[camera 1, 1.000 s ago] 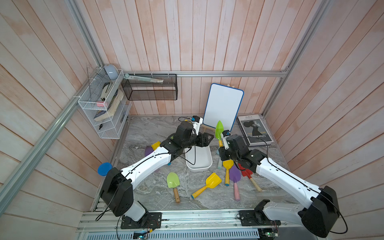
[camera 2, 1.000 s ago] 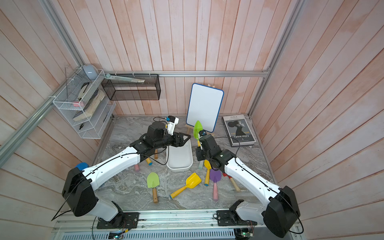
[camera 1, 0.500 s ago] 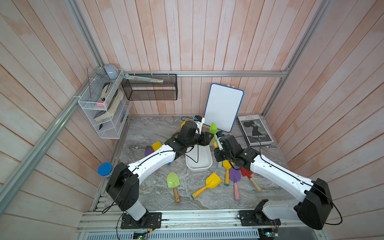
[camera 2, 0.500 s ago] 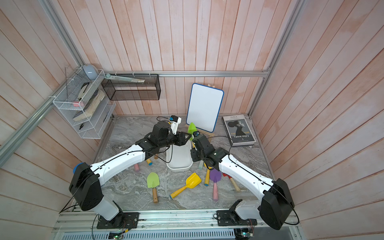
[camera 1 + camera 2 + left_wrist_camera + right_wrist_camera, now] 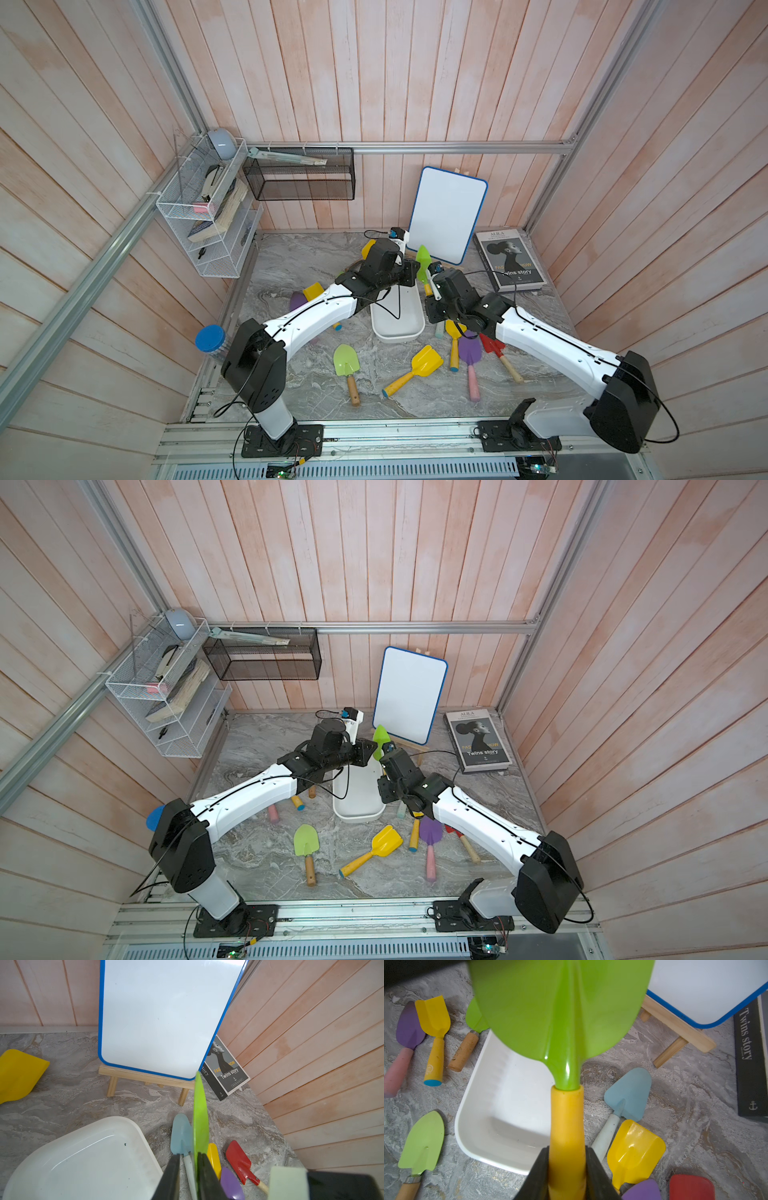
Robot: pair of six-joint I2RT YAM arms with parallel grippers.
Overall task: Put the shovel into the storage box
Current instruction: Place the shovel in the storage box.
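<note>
One shovel [image 5: 560, 1022], blade toward the whiteboard [image 5: 706, 985]; right hand [image 5: 566, 1152] holds its handle.

Grey marbled bench [image 5: 299, 266] carries the white storage box [image 5: 409, 324] mid-surface, light-green shovel [image 5: 347, 362] and yellow shovel [image 5: 424, 363] lying in front, whiteboard [image 5: 449, 216] and book [image 5: 509, 259] behind.

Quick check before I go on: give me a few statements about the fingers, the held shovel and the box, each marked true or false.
1. The right fingers clamp the green shovel by its yellow handle. True.
2. A shovel lies in the box. False: no shovel is in it; the others lie on the table around it.
3. The left fingers straddle the held shovel's blade. True.
4. The whiteboard lies flat on the table. False: it stands propped on a wooden easel.
</note>
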